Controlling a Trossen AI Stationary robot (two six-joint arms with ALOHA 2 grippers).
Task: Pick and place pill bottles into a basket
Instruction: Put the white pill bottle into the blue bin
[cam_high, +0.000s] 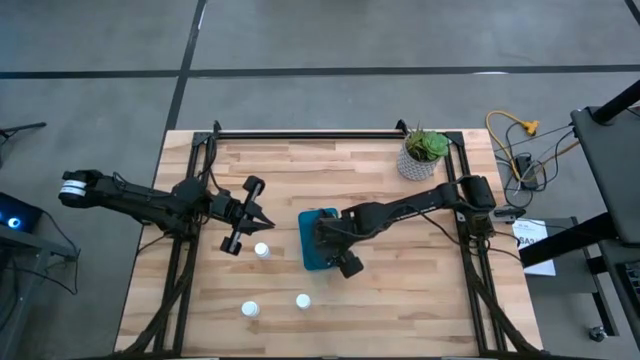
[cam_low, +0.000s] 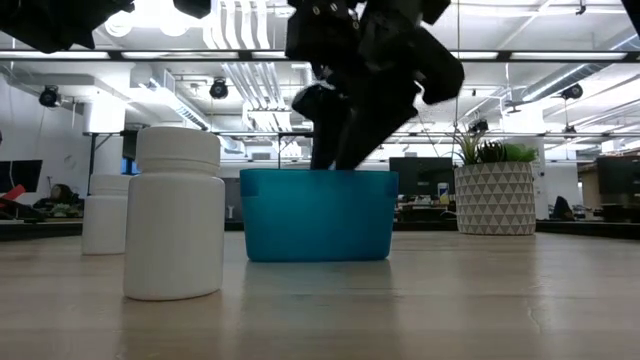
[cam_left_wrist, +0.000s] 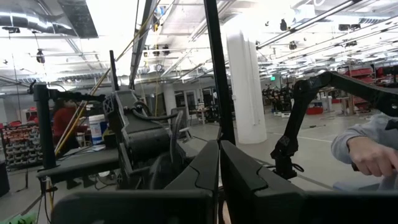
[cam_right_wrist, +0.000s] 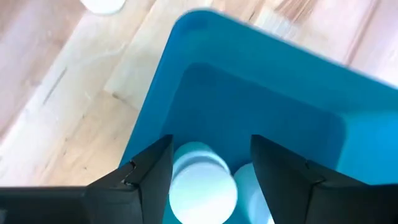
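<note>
High view is showing the wooden table (cam_high: 400, 300) with both arms working near its middle. The right arm is reaching in from the right side, its right gripper (cam_high: 322, 240) hanging over the teal basket (cam_high: 310, 255), which is sitting at mid-table.

Right wrist view is looking straight down into that basket (cam_right_wrist: 261, 93): the fingers (cam_right_wrist: 149, 171) are standing apart, and a white capped bottle (cam_right_wrist: 202, 186) is sitting between them, low inside the basket. I can't tell whether the pads are touching it; it reads as either just being let go or about to be. A second bottle (cam_right_wrist: 252, 186) is lying right beside it on the basket floor. So at least two are in.

The left gripper (cam_high: 250, 215) is hovering left of the basket, near one loose bottle (cam_high: 262, 250). In the left wrist view its fingers (cam_left_wrist: 199, 174) are pressing together with nothing between them, so it's carrying nothing.

Still out on the table: that bottle by the left gripper, plus two nearer the front edge, one (cam_high: 250, 309) and another (cam_high: 303, 300). Low view is showing two of them standing upright, well left of the basket (cam_low: 318, 215).

Judging progress: roughly halfway, three left to pick. More bottles may be hidden under the right gripper.
</note>
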